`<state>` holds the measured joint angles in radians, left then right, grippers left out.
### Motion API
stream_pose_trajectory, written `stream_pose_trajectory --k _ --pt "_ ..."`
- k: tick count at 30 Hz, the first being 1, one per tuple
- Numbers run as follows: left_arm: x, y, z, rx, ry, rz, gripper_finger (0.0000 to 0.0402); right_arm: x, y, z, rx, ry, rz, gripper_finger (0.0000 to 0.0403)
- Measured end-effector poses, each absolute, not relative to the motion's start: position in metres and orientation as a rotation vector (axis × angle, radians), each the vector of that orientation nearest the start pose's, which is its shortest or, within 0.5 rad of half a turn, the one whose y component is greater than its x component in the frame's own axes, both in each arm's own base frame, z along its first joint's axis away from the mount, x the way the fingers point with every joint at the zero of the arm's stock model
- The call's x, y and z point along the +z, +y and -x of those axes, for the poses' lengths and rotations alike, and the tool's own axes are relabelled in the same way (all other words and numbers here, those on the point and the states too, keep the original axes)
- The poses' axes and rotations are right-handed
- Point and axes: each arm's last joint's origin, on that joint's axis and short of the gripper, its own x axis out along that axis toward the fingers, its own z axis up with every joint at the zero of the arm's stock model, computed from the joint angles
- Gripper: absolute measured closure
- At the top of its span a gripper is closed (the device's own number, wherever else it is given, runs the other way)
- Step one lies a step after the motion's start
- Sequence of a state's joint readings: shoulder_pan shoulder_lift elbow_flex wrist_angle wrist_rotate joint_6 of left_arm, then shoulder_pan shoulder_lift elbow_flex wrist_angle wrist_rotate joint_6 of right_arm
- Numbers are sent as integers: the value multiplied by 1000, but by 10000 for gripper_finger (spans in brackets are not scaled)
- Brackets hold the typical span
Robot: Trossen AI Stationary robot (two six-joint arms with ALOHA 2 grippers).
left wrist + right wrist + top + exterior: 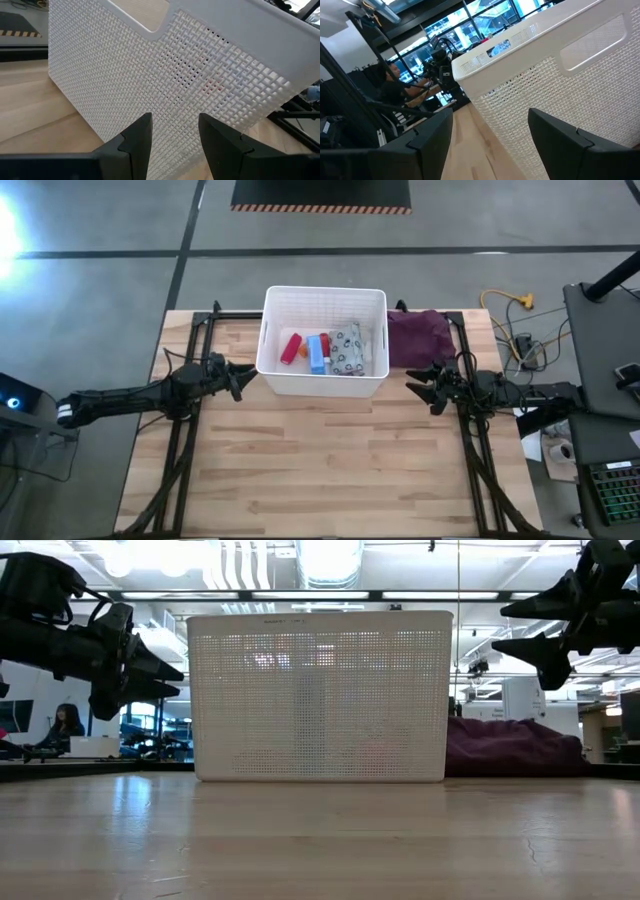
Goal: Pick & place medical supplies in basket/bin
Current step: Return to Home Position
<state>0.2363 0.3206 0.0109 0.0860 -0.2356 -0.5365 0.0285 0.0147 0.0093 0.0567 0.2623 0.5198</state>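
Note:
The white lattice basket (323,340) stands on its base at the table's far middle. Inside it lie a red tube (291,347), a blue-white box (316,353), a grey patterned pouch (347,349) and a white item (380,339) by the right wall. My left gripper (243,373) hovers open, above the table, just left of the basket's left wall (165,80). My right gripper (418,383) hovers open to the basket's right, in front of the purple cloth bundle (419,335). Both grippers hold nothing.
The purple cloth bundle (510,747) lies on the table against the basket's right side. Bare wooden table (320,470) stretches across the near half. Black frame rails (185,430) run along both sides. A person (62,728) sits in the room beyond the table.

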Motion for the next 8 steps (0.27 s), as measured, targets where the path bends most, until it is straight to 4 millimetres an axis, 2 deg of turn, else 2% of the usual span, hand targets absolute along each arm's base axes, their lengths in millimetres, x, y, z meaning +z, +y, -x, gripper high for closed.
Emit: stream_pose_trajectory --k 8 --pt "148 33 -110 519 94 524 256 171 -5 -97 -215 -111 -525 147"
